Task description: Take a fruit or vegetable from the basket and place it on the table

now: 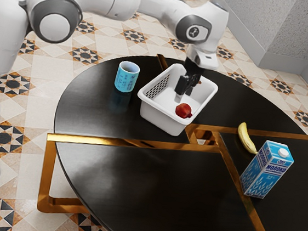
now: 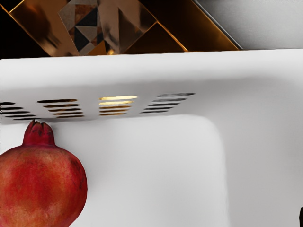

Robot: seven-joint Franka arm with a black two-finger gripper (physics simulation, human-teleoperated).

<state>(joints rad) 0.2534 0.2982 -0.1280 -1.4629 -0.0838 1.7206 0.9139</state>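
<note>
Inside the basket (image 1: pixel 158 117) lies 1 pomegranate (image 1: pixel 183 110).

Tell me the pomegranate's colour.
The pomegranate is red with orange mottling, best seen in the wrist view.

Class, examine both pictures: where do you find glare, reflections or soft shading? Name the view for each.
Exterior view: bright glare along the gold metal strip crossing the round, glossy black table, pale sheen on the tabletop, and a dim reflection below the light-blue patterned cup. Wrist view: soft grey shading on the white basket's inner wall, with bright gold showing through some slots.
</note>
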